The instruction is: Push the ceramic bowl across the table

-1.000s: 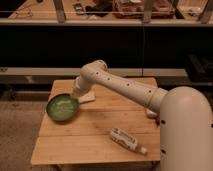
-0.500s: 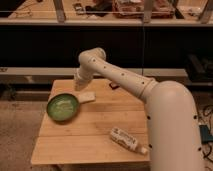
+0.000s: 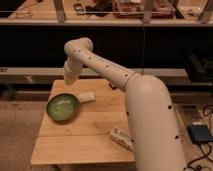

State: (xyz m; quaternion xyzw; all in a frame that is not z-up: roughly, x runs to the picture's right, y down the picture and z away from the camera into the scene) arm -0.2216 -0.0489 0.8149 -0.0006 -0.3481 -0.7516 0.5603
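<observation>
The ceramic bowl (image 3: 62, 106), wide, shallow and green, rests on the left part of the light wood table (image 3: 85, 135). My white arm rises from the lower right, bends high over the table's back edge and comes down to the gripper (image 3: 70, 80). The gripper hangs above and just behind the bowl, apart from it, and holds nothing. A small white object (image 3: 86, 97) lies right beside the bowl's right rim.
A white packet (image 3: 121, 138) lies near the table's front right, partly behind my arm. A dark shelf unit (image 3: 105, 20) with clutter runs along the back. Cables and a box (image 3: 200, 132) are on the floor to the right.
The arm has risen and its elbow has swung higher and left, lifting the gripper a little higher. Bowl and white object have stayed in place.
</observation>
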